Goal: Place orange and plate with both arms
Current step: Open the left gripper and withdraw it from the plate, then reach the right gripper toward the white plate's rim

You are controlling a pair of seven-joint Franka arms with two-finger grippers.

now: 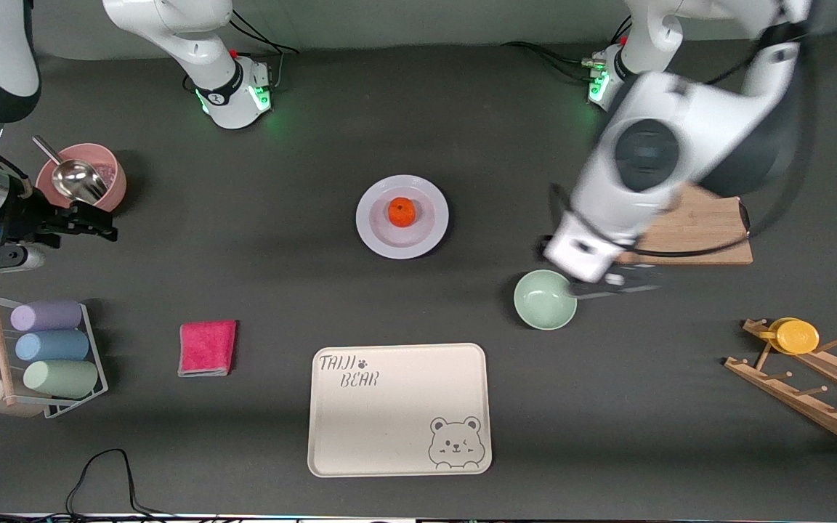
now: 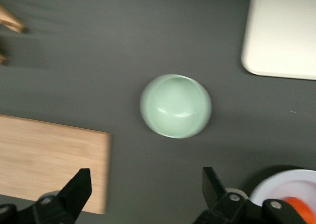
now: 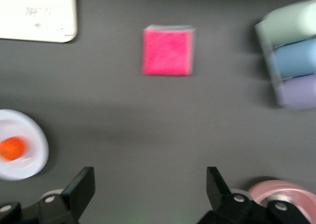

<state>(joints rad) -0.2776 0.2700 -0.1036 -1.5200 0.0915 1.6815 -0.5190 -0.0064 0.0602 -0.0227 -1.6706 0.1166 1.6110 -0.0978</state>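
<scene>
Here, the small round bright-orange fruit (image 1: pixel 402 211) sits in the well of the round glossy white plate (image 1: pixel 375 234), mid-table, farther from the front camera than the rectangular cream bear-printed tray (image 1: pixel 360 428). The left gripper (image 1: pixel 618 285), fingers spread and empty, hangs beside the pale-green bowl (image 1: pixel 543 301), over bare table near the wooden board (image 1: pixel 702 229). The right gripper (image 1: pixel 91 224), likewise spread and empty, hangs by the pink cup holding a metal scoop (image 1: pixel 110 190).

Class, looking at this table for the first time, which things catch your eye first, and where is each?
A small bright orange sits in a round white plate mid-table. The left gripper, open, hangs beside a pale-green bowl. The right gripper, open, waits beside a pink cup. A cream bear-printed tray lies nearest the front camera.
</scene>
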